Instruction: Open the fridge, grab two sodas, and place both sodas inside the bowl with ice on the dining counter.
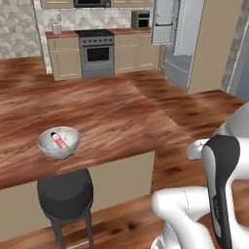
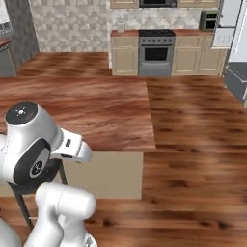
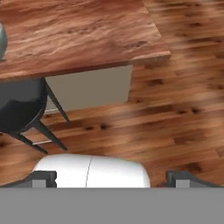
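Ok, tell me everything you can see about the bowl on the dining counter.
The bowl is small, round and whitish-grey, with a smooth, slightly glossy look and pale icy contents. It stands upright on the dining counter, near the counter's front edge, above a dark round stool. One soda lies tilted inside it: its red label and dark end show against the ice. Nothing else touches the bowl. Its rim edge also peeks in at the hand view's left border.
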